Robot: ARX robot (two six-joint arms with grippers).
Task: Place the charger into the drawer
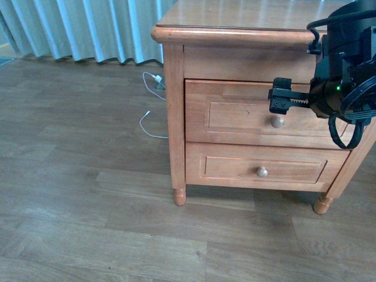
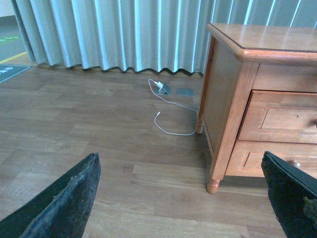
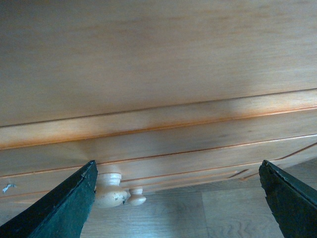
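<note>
The charger is out of view in the right wrist view. The drawer [image 1: 235,111] is the upper one of the honey-brown nightstand [image 1: 173,117], and its round knob [image 1: 277,121] faces me. My right gripper [image 1: 281,97] hangs open just above that knob, close to the drawer front. In the right wrist view the drawer front [image 3: 158,144] fills the picture. The knob [image 3: 109,191] lies next to one finger [image 3: 64,208] of the open right gripper [image 3: 181,198], nothing between the fingers. My left gripper [image 2: 181,198] is open over bare floor, left of the nightstand [image 2: 223,99].
The lower drawer [image 1: 235,167] has a like knob [image 1: 262,171]. A thin white cable [image 1: 150,126] with a white plug [image 1: 157,79] lies on the wood floor beside the nightstand, in front of pale curtains [image 1: 88,26]. The nightstand top [image 1: 247,14] is bare where it shows.
</note>
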